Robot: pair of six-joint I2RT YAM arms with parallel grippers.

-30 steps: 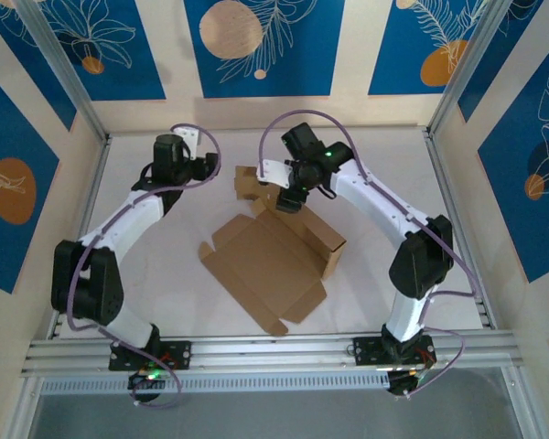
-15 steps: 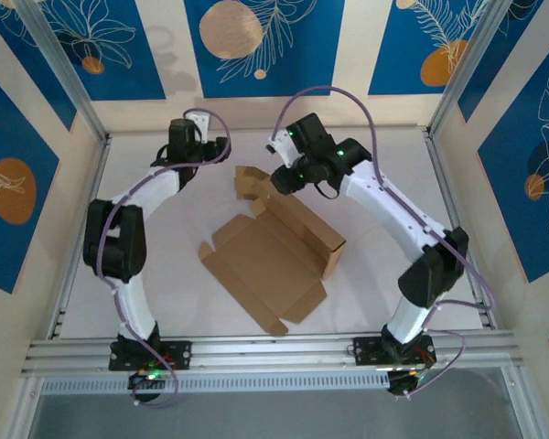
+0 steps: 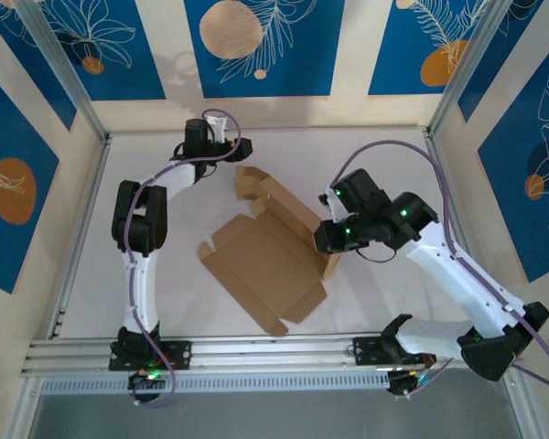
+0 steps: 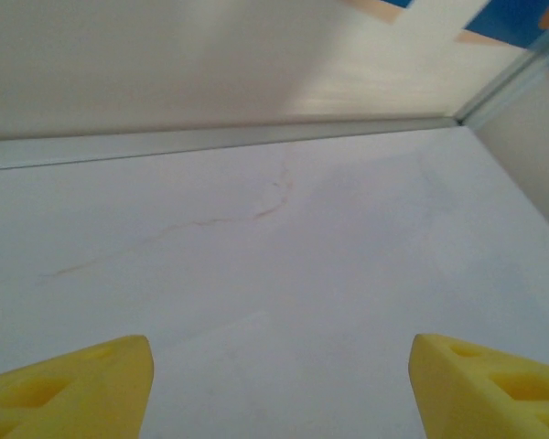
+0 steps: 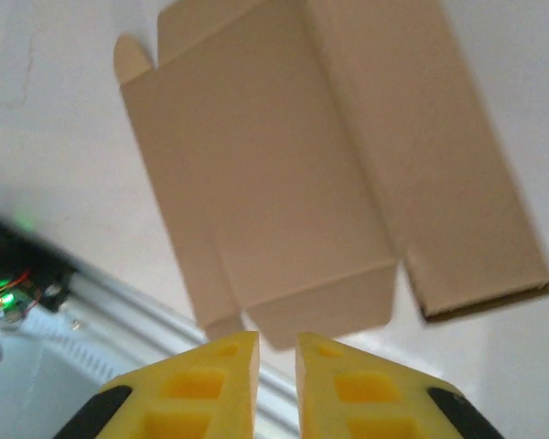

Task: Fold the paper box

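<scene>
Mostly flat, the paper box (image 3: 265,261) lies mid-way on the table (image 3: 393,165) with one long wall (image 3: 302,215) raised on its right, so we judge folding barely begun: right gripper (image 5: 276,340) nearly clenched, empty, by that wall; left gripper (image 4: 282,352) agape over the bare far end; next, another wall needs pushing upright.

White table (image 3: 284,146), blue leaf-patterned wall panels (image 3: 293,55), aluminium front rail (image 3: 274,349), even light
</scene>
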